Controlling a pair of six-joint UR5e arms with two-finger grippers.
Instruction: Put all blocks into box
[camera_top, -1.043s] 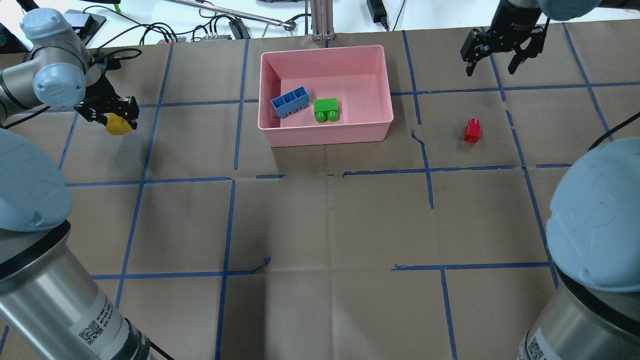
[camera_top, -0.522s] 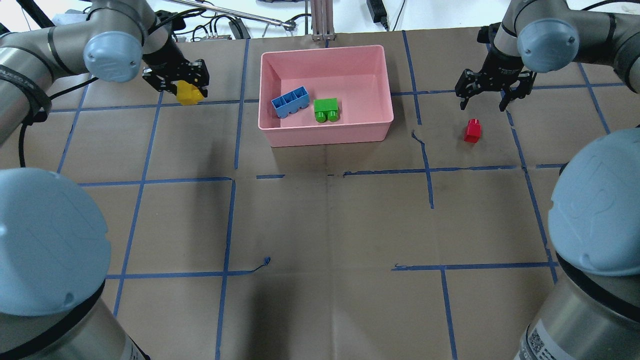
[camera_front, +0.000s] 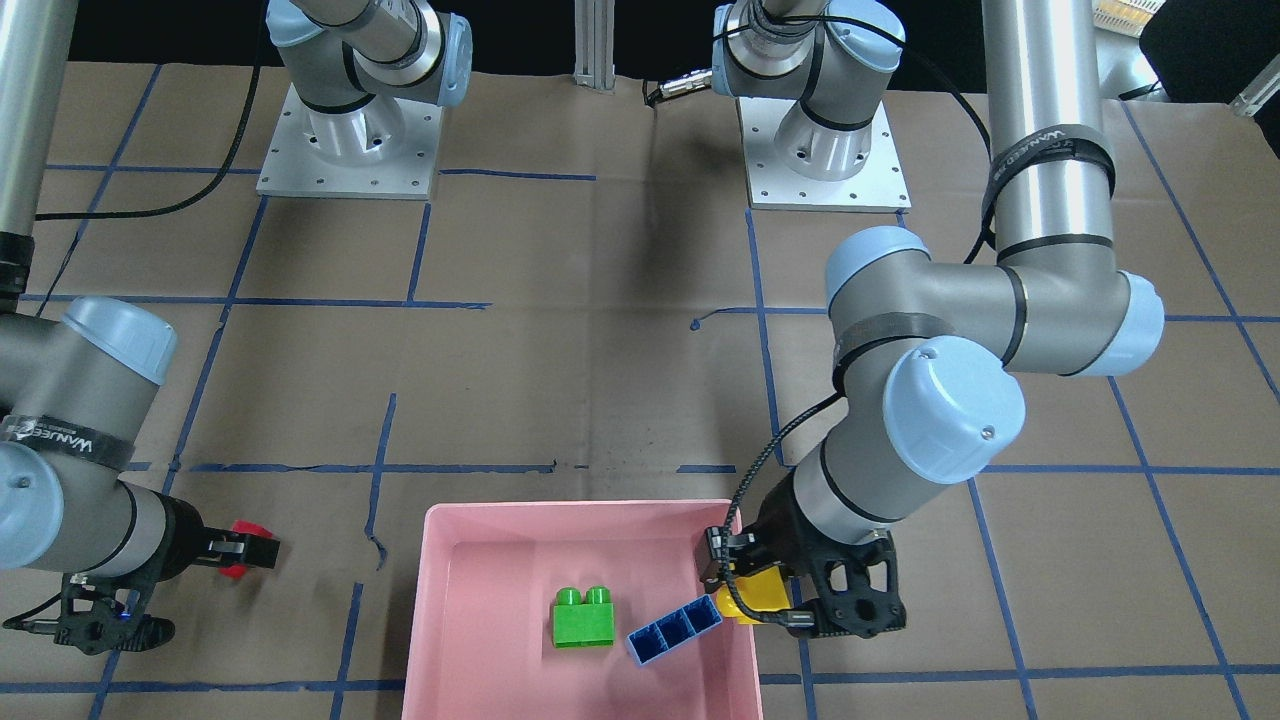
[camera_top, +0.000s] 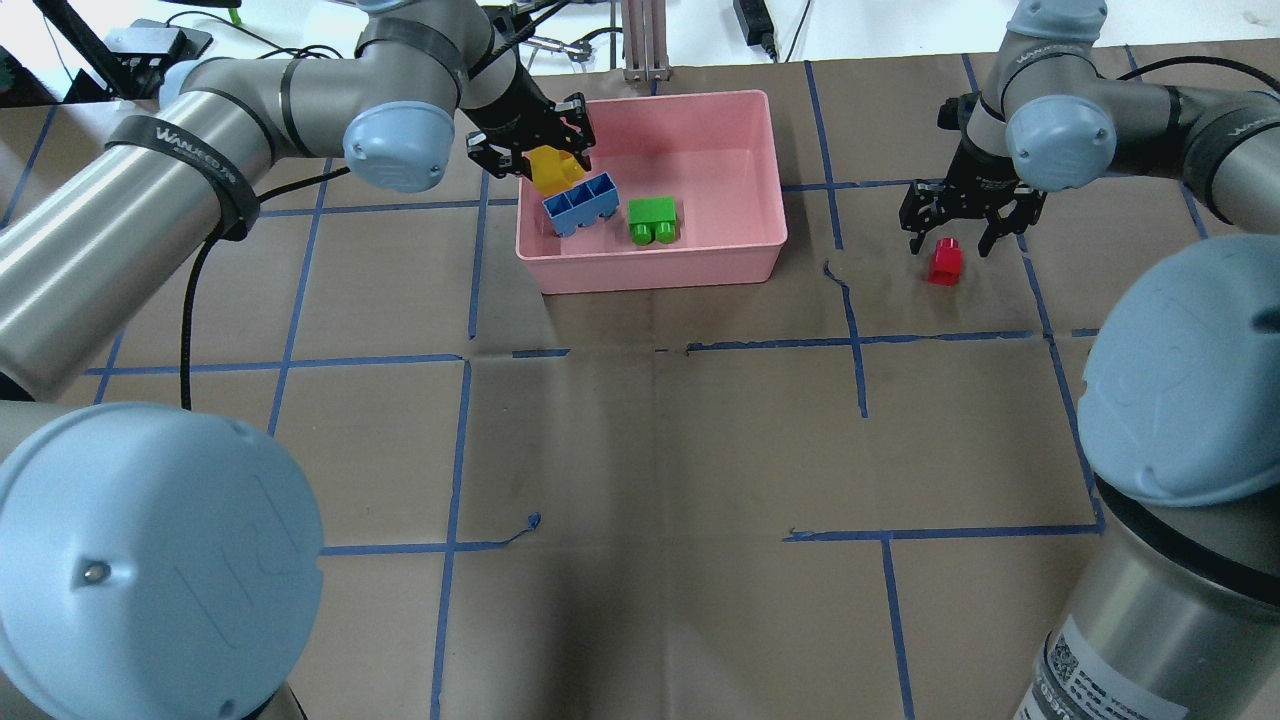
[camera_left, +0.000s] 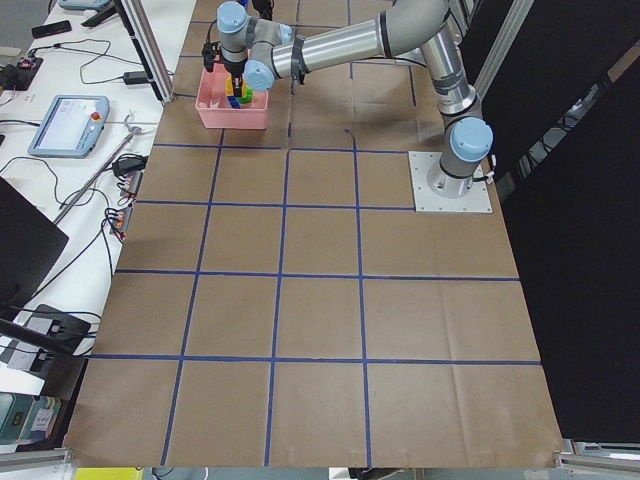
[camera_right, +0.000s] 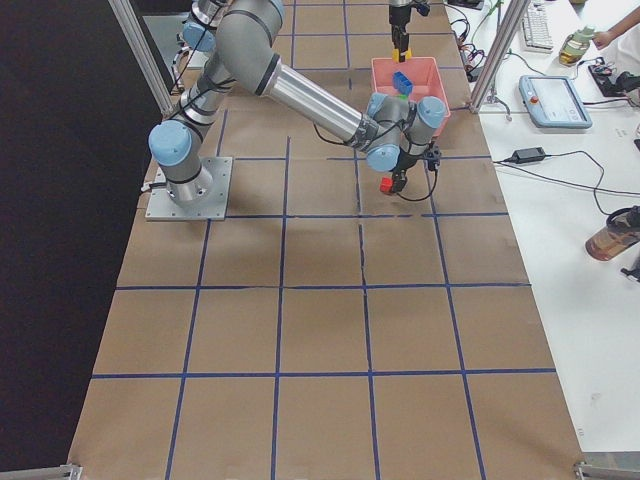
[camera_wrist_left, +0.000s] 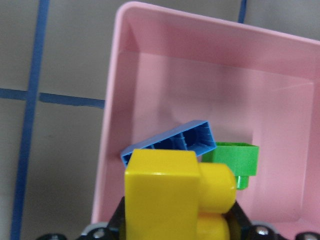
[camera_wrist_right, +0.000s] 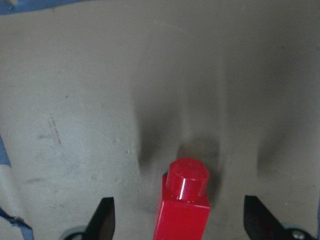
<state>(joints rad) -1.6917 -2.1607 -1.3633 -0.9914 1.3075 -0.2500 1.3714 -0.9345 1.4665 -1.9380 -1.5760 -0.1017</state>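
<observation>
The pink box (camera_top: 660, 268) stands at the table's far middle and holds the blue brick (camera_top: 580, 203) and the green brick (camera_top: 652, 220). My left gripper (camera_top: 532, 152) is shut on the yellow brick (camera_top: 556, 168) and holds it over the box's left end, just above the blue brick. The left wrist view shows the yellow brick (camera_wrist_left: 175, 195) over the blue brick (camera_wrist_left: 170, 142) and the green brick (camera_wrist_left: 232, 157). The red brick (camera_top: 944, 262) stands on the table to the right of the box. My right gripper (camera_top: 948, 245) is open and straddles it, with the red brick (camera_wrist_right: 183, 205) between the fingers (camera_wrist_right: 102, 220).
Brown paper with a blue tape grid covers the table (camera_top: 660, 440). Cables and an aluminium post (camera_top: 645, 40) lie beyond the far edge behind the box. The arm bases (camera_front: 345, 150) stand on the robot's side.
My left arm carried the yellow brick rightward from the far left of the table to above the box's left end. My right gripper came down and now straddles the red brick.
</observation>
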